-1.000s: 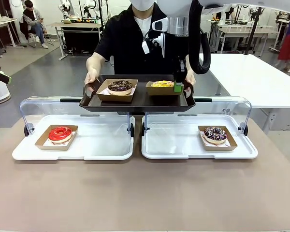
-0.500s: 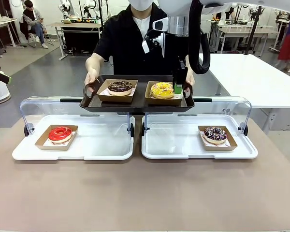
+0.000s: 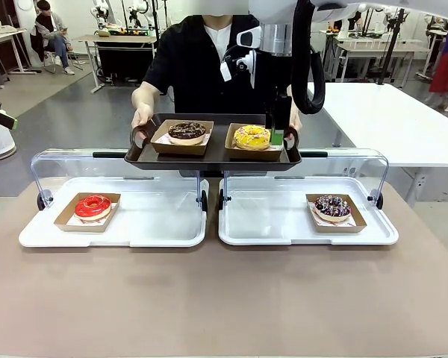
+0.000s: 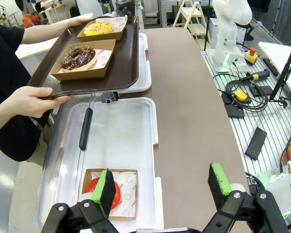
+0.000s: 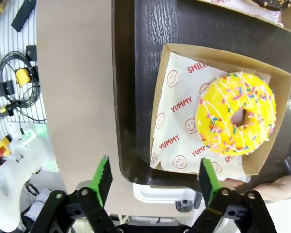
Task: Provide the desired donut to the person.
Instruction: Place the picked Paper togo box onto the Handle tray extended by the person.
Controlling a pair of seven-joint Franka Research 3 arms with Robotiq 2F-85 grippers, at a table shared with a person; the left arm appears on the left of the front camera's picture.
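Right tool (image 3: pixel 277 136) hangs over the right end of the dark brown tray (image 3: pixel 209 155), with its green fingers spread wide apart and nothing between them. Just beside it sits the yellow donut (image 3: pixel 252 136) with sprinkles, in a small cardboard box on the tray. A chocolate donut (image 3: pixel 187 131) sits in its own box next to it. The person (image 3: pixel 201 60) in a black shirt holds the tray with both hands over the far side of the table (image 3: pixel 224 298). Left tool (image 4: pixel 160 187) is wide open too, off to the left of the red donut (image 4: pixel 99 190) in the white bin. Another chocolate donut (image 3: pixel 332 206) with sprinkles lies in the right bin.
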